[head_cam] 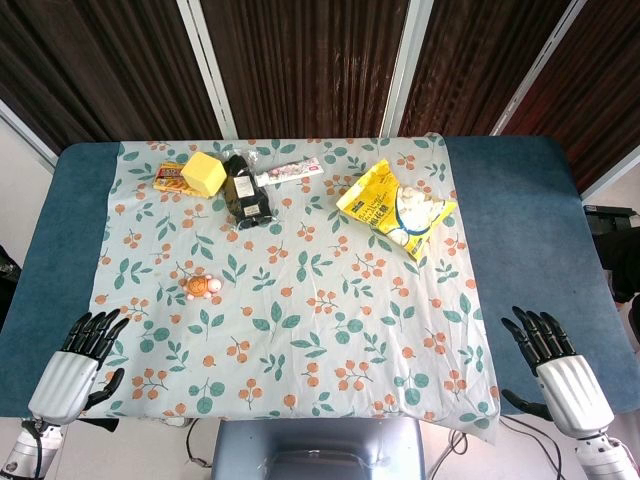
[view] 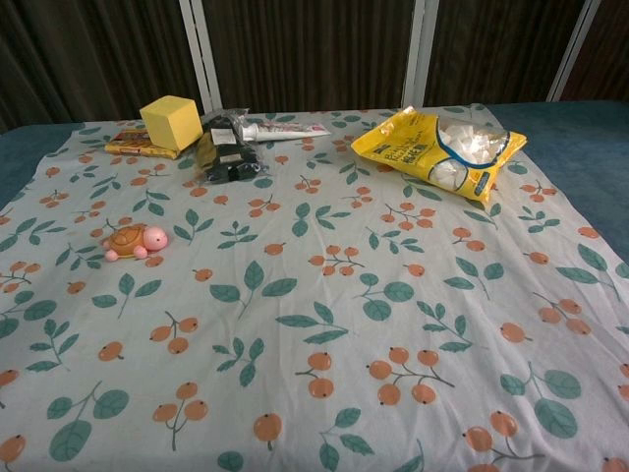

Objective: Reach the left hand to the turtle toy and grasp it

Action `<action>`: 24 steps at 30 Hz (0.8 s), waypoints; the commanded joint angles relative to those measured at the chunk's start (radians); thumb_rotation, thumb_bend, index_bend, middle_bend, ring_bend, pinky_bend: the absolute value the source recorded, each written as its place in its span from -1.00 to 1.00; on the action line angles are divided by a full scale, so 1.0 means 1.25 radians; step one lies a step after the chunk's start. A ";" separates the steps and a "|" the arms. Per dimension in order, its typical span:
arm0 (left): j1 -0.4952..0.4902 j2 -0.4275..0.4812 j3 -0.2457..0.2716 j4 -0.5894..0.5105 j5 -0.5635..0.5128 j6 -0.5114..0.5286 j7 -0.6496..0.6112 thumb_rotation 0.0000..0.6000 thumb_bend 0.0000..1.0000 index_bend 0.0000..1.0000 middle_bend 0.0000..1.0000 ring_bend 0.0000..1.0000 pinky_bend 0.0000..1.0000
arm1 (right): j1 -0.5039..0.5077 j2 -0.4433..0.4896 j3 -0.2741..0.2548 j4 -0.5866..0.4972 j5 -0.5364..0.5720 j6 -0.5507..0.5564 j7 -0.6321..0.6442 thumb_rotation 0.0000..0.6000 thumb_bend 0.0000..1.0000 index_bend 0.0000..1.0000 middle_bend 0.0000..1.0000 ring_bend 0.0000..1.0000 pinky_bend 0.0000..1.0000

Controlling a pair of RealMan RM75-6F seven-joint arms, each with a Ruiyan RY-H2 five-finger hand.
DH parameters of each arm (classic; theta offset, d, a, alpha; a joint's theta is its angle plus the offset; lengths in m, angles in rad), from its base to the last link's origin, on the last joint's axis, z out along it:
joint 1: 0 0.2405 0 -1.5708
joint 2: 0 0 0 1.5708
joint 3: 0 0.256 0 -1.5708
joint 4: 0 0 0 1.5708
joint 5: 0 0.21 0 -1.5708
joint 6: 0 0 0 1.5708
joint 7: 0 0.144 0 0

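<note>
The turtle toy (head_cam: 202,287) (view: 135,242) is small, pink with an orange shell, and lies on the left part of the flowered cloth (head_cam: 300,330). My left hand (head_cam: 78,366) hovers at the table's near left edge, fingers spread and empty, well short of the turtle, nearer to me and further left. My right hand (head_cam: 556,368) is at the near right edge, also empty with fingers apart. Neither hand shows in the chest view.
At the back of the cloth stand a yellow cube (head_cam: 204,174) on a snack box (head_cam: 170,177), a black packet (head_cam: 246,195), a tube (head_cam: 290,172) and a yellow snack bag (head_cam: 396,209). Blue table surface (head_cam: 60,250) borders the cloth on both sides.
</note>
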 commanded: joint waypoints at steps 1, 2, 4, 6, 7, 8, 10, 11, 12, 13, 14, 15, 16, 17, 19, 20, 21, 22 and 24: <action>0.000 0.000 0.002 -0.001 0.003 -0.001 -0.001 1.00 -0.22 -1.00 -1.00 -1.00 -0.87 | -0.001 0.000 -0.001 -0.001 -0.001 0.002 0.000 1.00 -0.74 -1.00 -1.00 -1.00 -1.00; -0.002 -0.001 0.002 0.001 0.004 -0.003 -0.003 1.00 -0.22 -1.00 -1.00 -1.00 -0.87 | -0.002 0.001 -0.001 -0.001 -0.003 0.005 0.000 1.00 -0.74 -1.00 -1.00 -1.00 -1.00; -0.006 -0.006 0.002 0.004 0.006 -0.008 -0.009 1.00 -0.22 -1.00 -1.00 -1.00 -0.87 | -0.003 0.001 -0.002 -0.001 -0.005 0.006 -0.002 1.00 -0.74 -1.00 -1.00 -1.00 -1.00; -0.012 -0.019 -0.001 0.012 0.010 -0.010 -0.022 1.00 -0.22 -1.00 -1.00 -1.00 -0.87 | -0.003 0.002 -0.003 -0.003 -0.007 0.008 -0.001 1.00 -0.74 -1.00 -1.00 -1.00 -1.00; -0.017 -0.029 -0.004 0.020 0.012 -0.010 -0.035 1.00 -0.22 -1.00 -1.00 -1.00 -0.86 | -0.003 0.001 -0.003 -0.002 -0.008 0.008 -0.002 1.00 -0.74 -1.00 -1.00 -1.00 -1.00; -0.023 -0.042 -0.010 0.027 0.008 -0.015 -0.043 1.00 -0.22 -1.00 -1.00 -0.98 -0.82 | -0.003 0.001 -0.003 -0.002 -0.008 0.007 -0.003 1.00 -0.74 -1.00 -1.00 -1.00 -1.00; -0.046 -0.067 -0.027 0.037 0.002 -0.039 -0.032 1.00 -0.22 -1.00 -1.00 -0.83 -0.60 | -0.002 0.001 -0.002 -0.004 -0.008 0.007 0.000 1.00 -0.74 -1.00 -1.00 -1.00 -1.00; -0.065 -0.085 -0.041 0.050 0.002 -0.053 -0.023 1.00 -0.22 -1.00 -0.99 -0.71 -0.43 | -0.001 0.001 -0.001 -0.003 -0.009 0.007 0.001 1.00 -0.74 -1.00 -1.00 -1.00 -1.00; -0.075 -0.094 -0.048 0.057 0.000 -0.063 -0.018 1.00 -0.23 -1.00 -0.98 -0.55 -0.19 | 0.000 0.000 -0.001 -0.003 -0.009 0.006 0.001 1.00 -0.74 -1.00 -1.00 -1.00 -1.00; -0.095 -0.111 -0.061 0.070 -0.008 -0.087 -0.010 1.00 -0.23 -1.00 -0.96 -0.34 0.11 | 0.001 -0.001 0.000 -0.003 -0.009 0.003 0.001 1.00 -0.74 -1.00 -1.00 -1.00 -1.00; -0.112 -0.124 -0.072 0.079 -0.016 -0.109 -0.007 1.00 -0.23 -1.00 -0.95 -0.13 0.35 | 0.003 -0.002 0.000 -0.003 -0.008 0.001 0.002 1.00 -0.74 -1.00 -1.00 -1.00 -1.00; -0.132 -0.138 -0.082 0.086 -0.034 -0.145 -0.005 1.00 -0.23 -1.00 -0.94 0.02 0.51 | 0.004 -0.003 0.001 -0.004 -0.005 -0.003 0.001 1.00 -0.74 -1.00 -1.00 -1.00 -1.00; -0.148 -0.147 -0.090 0.090 -0.047 -0.171 -0.005 1.00 -0.23 -1.00 -0.93 0.18 0.67 | 0.006 -0.004 0.002 -0.004 -0.004 -0.005 0.000 1.00 -0.75 -1.00 -1.00 -1.00 -1.00; -0.162 -0.157 -0.099 0.095 -0.060 -0.195 -0.007 1.00 -0.23 -1.00 -0.92 0.27 0.75 | 0.007 -0.005 0.003 -0.005 -0.002 -0.007 -0.002 1.00 -0.75 -1.00 -1.00 -1.00 -1.00; -0.194 -0.186 -0.117 0.117 -0.089 -0.245 -0.008 1.00 -0.23 -1.00 -0.87 0.49 0.95 | 0.008 -0.008 0.005 -0.006 0.002 -0.010 -0.006 1.00 -0.75 -1.00 -1.00 -1.00 -1.00; -0.207 -0.198 -0.123 0.128 -0.101 -0.265 -0.008 1.00 -0.23 -1.00 -0.85 0.55 0.98 | 0.009 -0.010 0.006 -0.006 0.004 -0.012 -0.009 1.00 -0.74 -1.00 -1.00 -1.00 -1.00; -0.222 -0.214 -0.130 0.142 -0.114 -0.287 -0.003 1.00 -0.23 -1.00 -0.84 0.59 1.00 | 0.011 -0.011 0.007 -0.006 0.007 -0.016 -0.011 1.00 -0.74 -1.00 -1.00 -1.00 -1.00; -0.232 -0.226 -0.134 0.153 -0.119 -0.297 0.002 1.00 -0.23 -1.00 -0.85 0.64 1.00 | 0.012 -0.012 0.007 -0.006 0.009 -0.020 -0.012 1.00 -0.74 -1.00 -1.00 -1.00 -1.00; -0.253 -0.261 -0.148 0.190 -0.131 -0.309 0.011 1.00 -0.23 -1.00 -0.86 0.70 1.00 | 0.015 -0.014 0.007 -0.007 0.015 -0.030 -0.013 1.00 -0.75 -1.00 -1.00 -1.00 -1.00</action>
